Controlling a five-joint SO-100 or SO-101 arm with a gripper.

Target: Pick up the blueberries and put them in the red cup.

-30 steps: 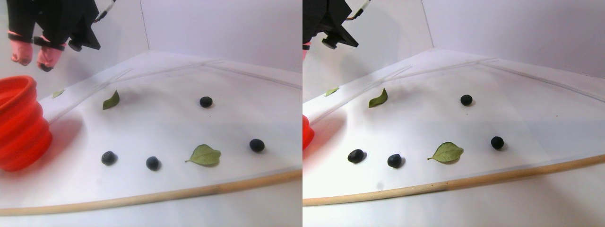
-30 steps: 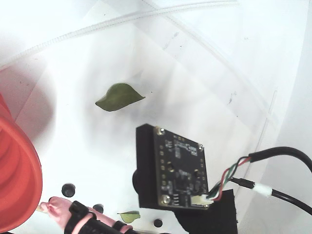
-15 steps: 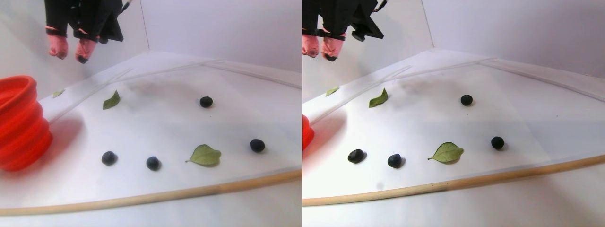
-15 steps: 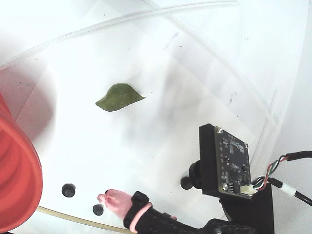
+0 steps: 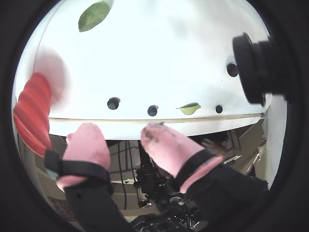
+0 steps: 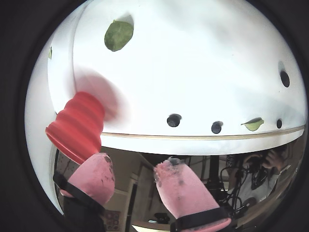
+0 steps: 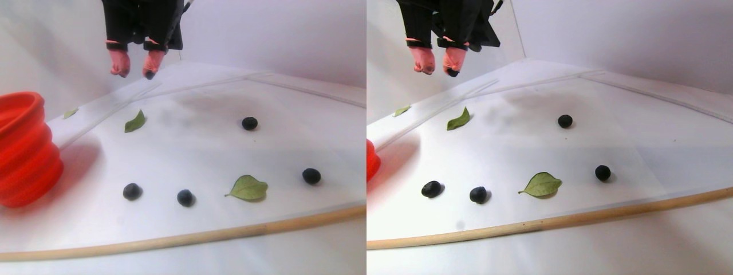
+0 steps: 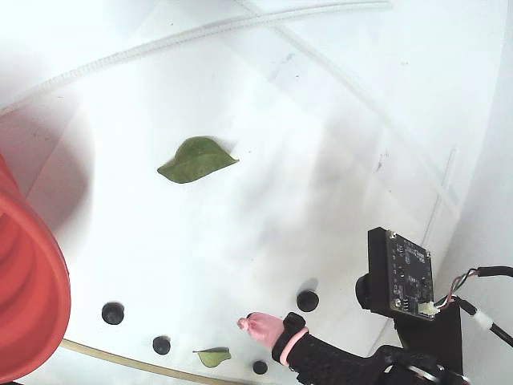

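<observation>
White walls are closing in a pale sheet point(image 7: 217, 149) that is covering the table, with a wooden strip point(image 7: 172, 240) running along its near edge in the stereo pair view. At the far left of that view the red cup point(image 7: 23, 149) is standing upright on the sheet, ridged wall showing. High above the far left part of the sheet the gripper point(image 7: 134, 67) is hanging, its pink-covered fingers point(image 6: 181, 191) spread a moderate way apart and holding nothing.

Two green leaves are lying among the fruit: one point(image 7: 248, 188) near the front edge, another point(image 7: 135, 122) further back to the left.

Four blueberries are showing on the sheet: one point(image 7: 131, 191) and a second point(image 7: 185, 197) near the front, left of the nearer leaf; a third point(image 7: 311, 175) to its right; a fourth point(image 7: 249, 122) further back. All are well apart from the cup.

Risks, as I judge them: the berries are small and round, so soft fingertips closing off-centre could be flicking one away, possibly over the strip. Coming down near the front leaf could mean pinching leaf rather than fruit.
</observation>
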